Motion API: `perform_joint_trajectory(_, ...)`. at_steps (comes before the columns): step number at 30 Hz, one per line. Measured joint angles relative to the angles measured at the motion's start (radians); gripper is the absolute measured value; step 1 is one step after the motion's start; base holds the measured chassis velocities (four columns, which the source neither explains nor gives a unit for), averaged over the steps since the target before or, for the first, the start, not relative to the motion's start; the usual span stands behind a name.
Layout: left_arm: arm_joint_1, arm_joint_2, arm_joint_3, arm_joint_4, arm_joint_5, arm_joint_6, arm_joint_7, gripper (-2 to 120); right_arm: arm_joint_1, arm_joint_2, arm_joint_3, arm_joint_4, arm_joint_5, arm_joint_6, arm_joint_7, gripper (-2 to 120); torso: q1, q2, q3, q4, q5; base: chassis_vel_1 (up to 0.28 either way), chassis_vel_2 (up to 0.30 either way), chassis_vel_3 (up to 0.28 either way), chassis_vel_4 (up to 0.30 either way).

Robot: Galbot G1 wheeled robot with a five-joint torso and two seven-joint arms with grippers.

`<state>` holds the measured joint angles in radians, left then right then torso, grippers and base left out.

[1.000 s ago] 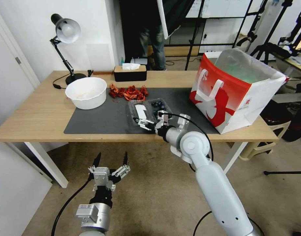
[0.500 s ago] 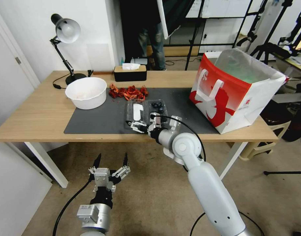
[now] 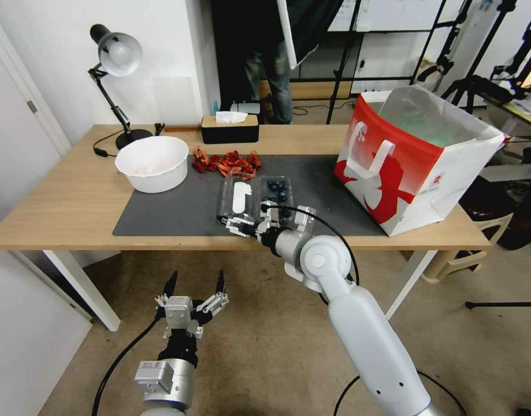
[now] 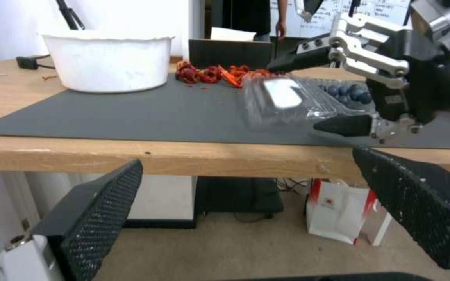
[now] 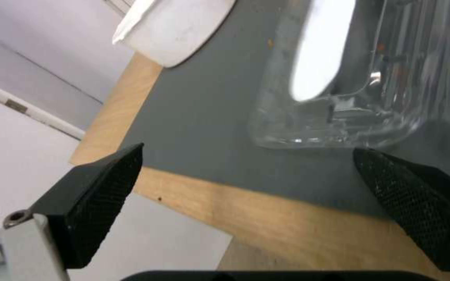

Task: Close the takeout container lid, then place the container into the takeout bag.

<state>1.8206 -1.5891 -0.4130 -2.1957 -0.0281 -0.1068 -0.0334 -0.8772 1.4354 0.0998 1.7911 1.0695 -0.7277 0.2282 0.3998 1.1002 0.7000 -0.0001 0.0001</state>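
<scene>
The wooden table spans the scene, with a dark grey mat laid across its middle. At the table's right end stands the takeout bag — red and white, upright, its mouth open and a flat white handle hanging on the near face. On the left part of the mat sits a round white bowl, and a black desk lamp stands behind it. A black tissue box rests at the far edge, and a heap of red scraps lies on the mat between bowl and container.

The takeout container lies on the mat near the front edge, well apart from the bag, with dark blueberries in its tray. The lid is folded out flat to the tray's left (white face of the label up), so the box is open.

The right gripper sits low over the mat at the lid's near edge. Its fingers are spread wide; in the right wrist view the two black pads stand either side of the lid's clear corner, touching nothing and holding nothing.

The left gripper is held level in front of the table edge — jaws wide apart and empty, the pads framing the table front in its own view.
</scene>
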Motion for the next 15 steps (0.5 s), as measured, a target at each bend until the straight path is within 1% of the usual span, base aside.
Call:
perform_joint_trajectory(5,0.001,0.000,0.001,0.000,0.002,-0.001,0.000,100,-0.014,-0.006,0.001,0.019,0.012,-0.001,0.007,100,0.000,0.000,0.000,0.0001,-0.0001,0.000,0.000,0.000,0.000)
perform_joint_trajectory(8,0.003,-0.001,0.002,-0.001,0.003,-0.002,0.000,100,-0.034,-0.016,0.005,0.049,0.014,-0.002,0.008,100,0.000,0.000,0.000,0.0001,0.0000,0.000,0.000,0.000,0.000)
perform_joint_trajectory(9,0.005,-0.002,0.002,-0.003,0.003,-0.002,0.000,100,-0.049,-0.027,0.011,0.076,0.013,-0.002,0.006,100,0.000,0.000,0.000,0.0002,-0.0001,0.000,0.000,0.000,0.000)
perform_joint_trajectory(11,0.008,-0.002,0.002,-0.008,0.005,-0.005,-0.001,100,-0.079,-0.047,0.021,0.128,-0.007,0.004,-0.012,100,0.000,0.000,0.000,0.0002,0.0001,0.000,0.000,0.000,0.000)
perform_joint_trajectory(12,0.008,-0.002,0.002,-0.008,0.005,-0.005,-0.001,100,-0.079,-0.047,0.021,0.128,-0.007,0.004,-0.012,100,0.000,0.000,0.000,0.0002,0.0001,0.000,0.000,0.000,0.000)
perform_joint_trajectory(14,0.011,-0.003,0.002,-0.011,0.006,-0.008,-0.001,100,-0.110,-0.072,0.030,0.166,-0.083,0.037,-0.059,100,0.000,0.000,0.000,0.0001,0.0001,0.000,0.000,0.000,0.000)
perform_joint_trajectory(15,0.011,-0.003,0.002,-0.011,0.006,-0.008,-0.001,100,-0.110,-0.072,0.030,0.166,-0.083,0.037,-0.059,100,0.000,0.000,0.000,0.0001,0.0001,0.000,0.000,0.000,0.000)
